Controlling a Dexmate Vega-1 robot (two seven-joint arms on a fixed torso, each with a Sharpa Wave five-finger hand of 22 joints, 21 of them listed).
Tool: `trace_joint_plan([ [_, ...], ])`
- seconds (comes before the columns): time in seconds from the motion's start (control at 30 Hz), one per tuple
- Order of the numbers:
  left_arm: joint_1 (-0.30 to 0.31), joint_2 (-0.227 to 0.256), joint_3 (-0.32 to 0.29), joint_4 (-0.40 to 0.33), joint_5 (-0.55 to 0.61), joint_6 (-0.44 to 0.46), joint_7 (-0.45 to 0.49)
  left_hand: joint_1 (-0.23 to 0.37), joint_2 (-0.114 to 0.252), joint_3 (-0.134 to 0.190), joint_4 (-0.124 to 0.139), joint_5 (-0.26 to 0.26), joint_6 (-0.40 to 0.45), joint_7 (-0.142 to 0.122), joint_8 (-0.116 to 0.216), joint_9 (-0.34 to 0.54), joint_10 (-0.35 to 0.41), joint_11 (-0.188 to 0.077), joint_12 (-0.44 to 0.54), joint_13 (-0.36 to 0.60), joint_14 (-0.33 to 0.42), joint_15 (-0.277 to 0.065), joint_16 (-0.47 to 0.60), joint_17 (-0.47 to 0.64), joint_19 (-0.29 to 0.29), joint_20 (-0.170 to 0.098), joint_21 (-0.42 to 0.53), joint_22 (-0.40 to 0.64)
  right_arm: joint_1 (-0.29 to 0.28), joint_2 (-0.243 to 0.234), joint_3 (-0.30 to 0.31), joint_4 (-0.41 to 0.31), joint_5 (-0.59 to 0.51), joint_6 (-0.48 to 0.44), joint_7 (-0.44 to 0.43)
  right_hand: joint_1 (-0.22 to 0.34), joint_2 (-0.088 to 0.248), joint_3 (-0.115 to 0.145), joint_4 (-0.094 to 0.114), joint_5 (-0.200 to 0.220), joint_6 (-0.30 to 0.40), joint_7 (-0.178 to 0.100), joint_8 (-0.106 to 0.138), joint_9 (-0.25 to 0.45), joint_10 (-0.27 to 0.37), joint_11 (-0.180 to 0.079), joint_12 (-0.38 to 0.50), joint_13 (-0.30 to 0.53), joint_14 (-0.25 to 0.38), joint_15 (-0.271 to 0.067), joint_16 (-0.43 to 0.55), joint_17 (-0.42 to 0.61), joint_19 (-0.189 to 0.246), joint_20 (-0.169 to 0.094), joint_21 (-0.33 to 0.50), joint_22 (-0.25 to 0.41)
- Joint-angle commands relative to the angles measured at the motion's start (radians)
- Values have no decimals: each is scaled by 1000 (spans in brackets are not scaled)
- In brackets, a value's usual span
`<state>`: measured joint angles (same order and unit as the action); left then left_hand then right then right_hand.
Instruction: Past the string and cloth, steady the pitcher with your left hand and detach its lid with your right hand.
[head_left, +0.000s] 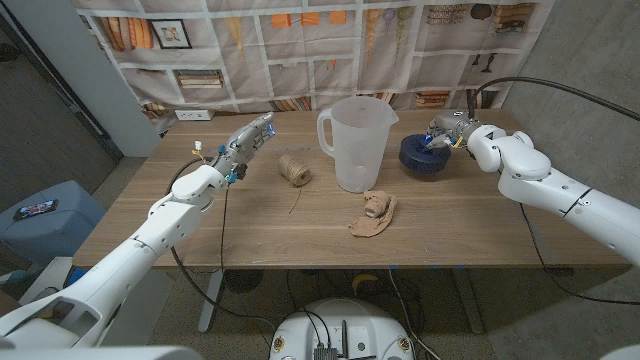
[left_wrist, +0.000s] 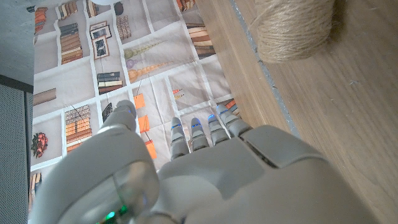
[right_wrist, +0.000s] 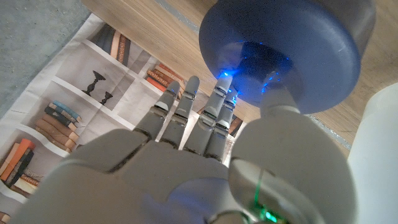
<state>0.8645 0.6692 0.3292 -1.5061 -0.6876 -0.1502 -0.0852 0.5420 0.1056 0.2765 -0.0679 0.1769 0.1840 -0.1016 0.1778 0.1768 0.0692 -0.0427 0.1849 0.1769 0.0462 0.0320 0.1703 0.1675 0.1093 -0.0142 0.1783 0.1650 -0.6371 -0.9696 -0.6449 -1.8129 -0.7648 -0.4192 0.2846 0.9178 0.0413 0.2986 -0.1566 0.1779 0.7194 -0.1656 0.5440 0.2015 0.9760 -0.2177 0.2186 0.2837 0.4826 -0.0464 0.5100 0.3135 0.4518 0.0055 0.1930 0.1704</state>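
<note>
Resting on wood table (head_left: 460, 220): translucent pitcher (head_left: 357, 143), round blue lid (head_left: 423, 154), fibrous twine ball (head_left: 293, 169).

We are finding no text, label, brand, number or sign that we can read in any view; the book spines printed on the backdrop (head_left: 300, 40) behind the table are showing only as coloured bands, too small and blurred for us to make out any lettering
</note>
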Motion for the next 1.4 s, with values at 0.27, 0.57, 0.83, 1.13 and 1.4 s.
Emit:
trace_joint_plan([
  [0.27, -37, 2, 7, 47, -12, 10, -49, -9, 10, 9, -5, 5, 13, 9, 8, 0, 11, 1, 9, 1, 7, -1, 7, 1, 1, 2, 9, 5, 29, 22, -42, 4, -37, -35, 53, -18, -19, -42, 9, 6, -121, -56, -78, 18, -178, 3, -25, 11, -86, -132, -44, 20, -20, 31, -2, 1],
  [0.57, -51, -7, 10, 79, -14, -4, -71, -13, 16, 13, -9, 6, 15, 11, 7, 0, 13, 0, 9, 1, 12, -1, 8, 1, 2, 3, 10, 5, 63, 23, -57, -3, -39, -27, 142, -75, -70, -79, 15, 26, -256, -55, -151, 2, -344, 23, -29, 14, -164, -76, -88, 28, -63, 65, -5, 0],
  [0.83, -58, -8, 9, 96, -17, -14, -86, -15, 20, 15, -11, 6, 20, 13, 8, 0, 17, 1, 11, 1, 13, -1, 8, 1, 5, 2, 11, 5, 59, 20, -36, -6, -1, -18, 146, -121, -95, -100, 26, 53, -341, -54, -197, 0, -443, 58, -35, 1, -216, -42, -124, 26, -100, 87, -8, 0],
  [1.13, -39, -16, -6, 88, -15, -51, -67, -19, 27, 19, -12, 6, 19, 13, 7, 0, 13, 2, 9, 1, 9, 0, 6, 1, 5, 3, 11, 5, -9, 7, 56, -15, 149, 15, 21, -201, -97, -124, 53, 77, -403, -35, -236, 1, -538, 101, -33, -14, -284, -3, -163, 27, -136, 91, -7, 1],
  [1.4, -14, -5, -14, 61, -2, -57, -35, -34, 52, 27, -2, 7, 20, 22, 7, 1, 16, 9, 10, 1, 10, 7, 9, 5, 8, 6, 12, 6, -69, 16, 134, 3, 309, 58, -112, -235, -78, -129, 68, 74, -401, -13, -241, 1, -570, 119, -33, -23, -292, -7, -174, 22, -120, 36, -2, 0],
])
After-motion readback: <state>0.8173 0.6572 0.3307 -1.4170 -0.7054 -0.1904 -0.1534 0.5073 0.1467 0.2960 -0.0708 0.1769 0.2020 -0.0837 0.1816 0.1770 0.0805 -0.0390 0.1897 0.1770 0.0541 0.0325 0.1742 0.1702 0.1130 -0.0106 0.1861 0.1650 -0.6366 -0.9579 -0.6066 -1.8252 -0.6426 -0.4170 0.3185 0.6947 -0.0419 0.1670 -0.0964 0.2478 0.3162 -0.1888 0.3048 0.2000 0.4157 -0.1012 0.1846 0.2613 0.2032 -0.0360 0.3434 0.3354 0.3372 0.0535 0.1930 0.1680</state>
